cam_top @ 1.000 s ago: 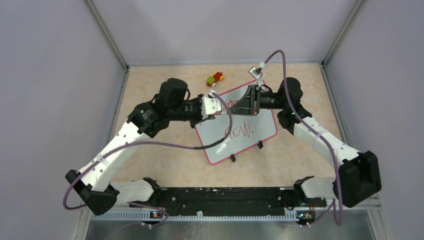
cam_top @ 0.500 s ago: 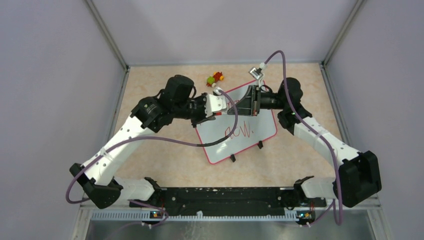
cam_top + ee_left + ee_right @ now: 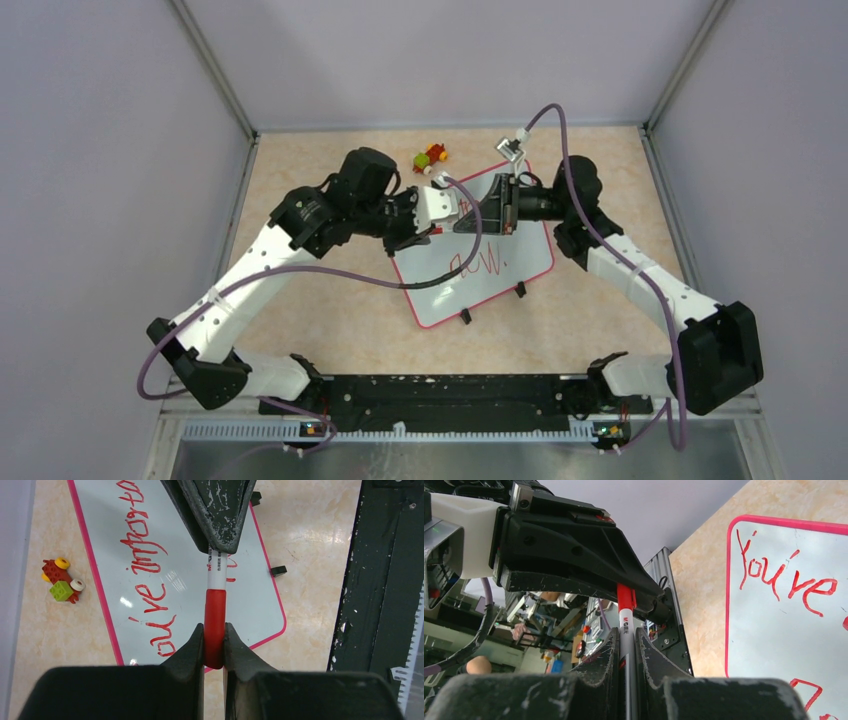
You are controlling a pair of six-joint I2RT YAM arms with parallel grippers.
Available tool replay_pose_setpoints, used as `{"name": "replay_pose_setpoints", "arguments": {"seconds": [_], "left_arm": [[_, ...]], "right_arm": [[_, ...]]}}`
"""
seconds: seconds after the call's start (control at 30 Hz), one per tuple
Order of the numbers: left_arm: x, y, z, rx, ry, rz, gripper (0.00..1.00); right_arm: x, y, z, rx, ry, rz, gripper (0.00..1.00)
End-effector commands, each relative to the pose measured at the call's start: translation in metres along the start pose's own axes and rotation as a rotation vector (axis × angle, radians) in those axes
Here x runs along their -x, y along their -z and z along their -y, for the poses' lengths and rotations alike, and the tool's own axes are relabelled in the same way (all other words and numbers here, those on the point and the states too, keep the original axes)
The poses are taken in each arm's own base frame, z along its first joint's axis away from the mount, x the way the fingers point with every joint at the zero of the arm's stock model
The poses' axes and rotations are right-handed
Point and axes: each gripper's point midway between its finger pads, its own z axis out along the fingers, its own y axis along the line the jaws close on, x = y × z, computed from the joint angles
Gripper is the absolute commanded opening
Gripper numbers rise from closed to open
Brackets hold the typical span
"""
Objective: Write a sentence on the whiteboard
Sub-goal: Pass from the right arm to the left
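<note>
Meeting in mid-air above the table, the two arms are sharing one white-barrelled marker pen with a red cap. The left gripper is pinching the red cap end, its dark fingers pressed against both sides. The right gripper is clamping the white barrel from the opposite end, jaws closed tight on it. The marker pen is bridging the two grippers in a straight line, and the pictures are not showing whether the cap is seated or coming loose.

Below them, the glossy white rectangular whiteboard with the pink-red rim is lying flat on the beige marbled tabletop, turned at an angle, right of centre. Two small black clips are sitting along its near edge. The red handwritten sentence is running slanted across the board, reading "You're important" in the wrist views, with a short word beneath it that is reading "now." from above.

A small toy of red, green and yellow blocks is resting near the board's far corner, apart from it.
</note>
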Motion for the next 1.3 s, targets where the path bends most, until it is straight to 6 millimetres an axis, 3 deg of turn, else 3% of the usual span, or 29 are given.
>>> {"name": "replay_pose_setpoints", "arguments": {"seconds": [0.0, 0.2, 0.47, 0.57, 0.63, 0.8, 0.87, 0.93, 1.07, 1.27], "left_arm": [[0.068, -0.007, -0.001, -0.017, -0.109, 0.250, 0.20], [0.044, 0.009, -0.005, 0.044, -0.182, 0.149, 0.28], [0.030, -0.005, -0.004, 0.027, -0.170, 0.062, 0.40], [0.029, -0.012, -0.011, 0.065, -0.161, 0.043, 0.43], [0.031, -0.014, -0.014, 0.079, -0.159, 0.049, 0.38], [0.030, -0.016, -0.012, 0.075, -0.137, 0.055, 0.07], [0.030, -0.014, -0.011, 0.080, -0.114, 0.063, 0.00], [0.027, -0.012, -0.009, 0.079, -0.086, 0.066, 0.00], [0.009, -0.004, -0.020, 0.087, 0.043, 0.083, 0.00], [-0.016, 0.018, -0.051, 0.149, 0.318, 0.153, 0.00]], "right_arm": [[-0.002, -0.006, -0.013, 0.013, 0.069, -0.013, 0.00], [0.005, 0.011, 0.004, -0.078, 0.091, 0.018, 0.00], [0.005, 0.009, 0.008, -0.079, 0.085, 0.021, 0.00], [0.001, 0.005, 0.006, -0.070, 0.091, 0.007, 0.00], [-0.003, 0.003, 0.005, -0.065, 0.092, -0.004, 0.00], [-0.003, 0.002, 0.006, -0.071, 0.094, -0.011, 0.00], [-0.001, 0.002, 0.005, -0.071, 0.104, -0.010, 0.00], [0.005, 0.004, 0.002, -0.072, 0.119, -0.002, 0.09], [0.026, 0.016, -0.006, -0.085, 0.162, 0.040, 0.40], [0.054, 0.045, -0.007, -0.140, 0.202, 0.119, 0.77]]}}
